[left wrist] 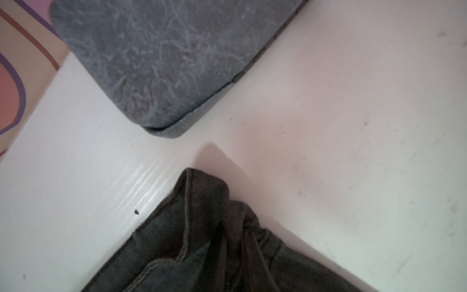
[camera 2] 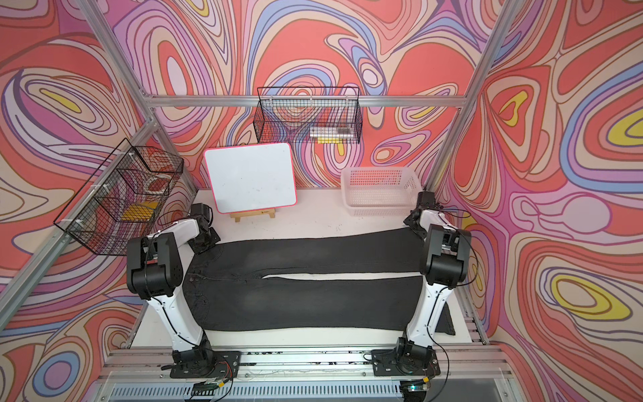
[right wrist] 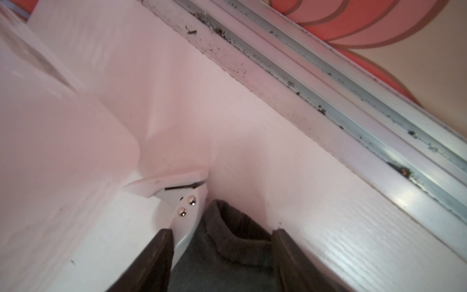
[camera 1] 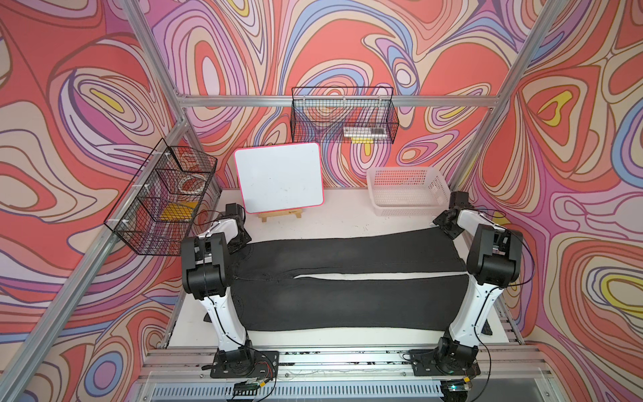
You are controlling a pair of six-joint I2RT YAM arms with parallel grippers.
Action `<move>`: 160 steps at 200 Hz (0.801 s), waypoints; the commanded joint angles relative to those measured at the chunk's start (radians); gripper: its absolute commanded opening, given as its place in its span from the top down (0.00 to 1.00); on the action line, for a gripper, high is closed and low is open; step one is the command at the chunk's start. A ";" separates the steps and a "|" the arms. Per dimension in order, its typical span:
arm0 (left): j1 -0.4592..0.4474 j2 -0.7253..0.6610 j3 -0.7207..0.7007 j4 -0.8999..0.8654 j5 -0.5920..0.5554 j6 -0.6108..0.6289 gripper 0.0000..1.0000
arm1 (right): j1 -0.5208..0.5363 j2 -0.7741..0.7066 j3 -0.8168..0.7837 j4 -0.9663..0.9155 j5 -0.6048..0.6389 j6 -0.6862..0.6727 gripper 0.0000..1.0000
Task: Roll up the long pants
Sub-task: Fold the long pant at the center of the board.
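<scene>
Two tools: left tool [camera 1: 243, 243] clamped shut on the long pants [camera 1: 348, 299] at the waist, right tool [right wrist: 222, 232] half-open straddling the hem.

1 pants [camera 1: 348, 299], 2 wire baskets [camera 1: 139, 236] [camera 1: 313, 121], 1 plastic basket [camera 1: 407, 205], 1 whiteboard [camera 1: 278, 177].

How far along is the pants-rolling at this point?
Done: the long pants lie spread flat across the table, both legs straight, but no roll is started. In hand: the left gripper is shut on the far waistband corner, which bunches up off the table. The right gripper, jaws open, straddles the far leg's hem. Left: all the rolling.
</scene>
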 commanded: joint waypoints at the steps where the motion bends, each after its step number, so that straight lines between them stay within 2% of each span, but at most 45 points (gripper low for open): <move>1: 0.008 0.029 -0.019 -0.026 0.019 0.014 0.88 | 0.001 -0.017 -0.049 -0.012 0.020 0.006 0.45; 36: 0.008 0.028 -0.021 -0.025 0.017 0.013 0.89 | 0.001 -0.061 -0.077 0.026 0.018 0.014 0.58; 55: 0.009 0.028 -0.020 -0.027 0.016 0.011 0.89 | 0.001 -0.076 -0.081 0.029 0.014 0.008 0.72; 79: 0.008 0.024 -0.021 -0.027 0.014 0.009 0.89 | 0.001 -0.092 -0.089 0.024 0.009 0.004 0.74; 102: 0.009 0.016 -0.019 -0.026 0.017 0.009 0.92 | 0.001 -0.112 -0.096 0.019 0.010 -0.005 1.00; 114: 0.009 0.005 -0.022 -0.024 0.023 0.006 1.00 | 0.001 -0.127 -0.097 0.010 0.010 -0.008 1.00; 134: 0.008 -0.046 -0.044 0.002 0.045 -0.013 1.00 | 0.001 -0.177 -0.102 -0.012 0.034 -0.020 1.00; 160: 0.007 -0.180 -0.113 0.047 0.084 -0.044 1.00 | -0.029 -0.275 -0.125 -0.064 0.068 0.012 1.00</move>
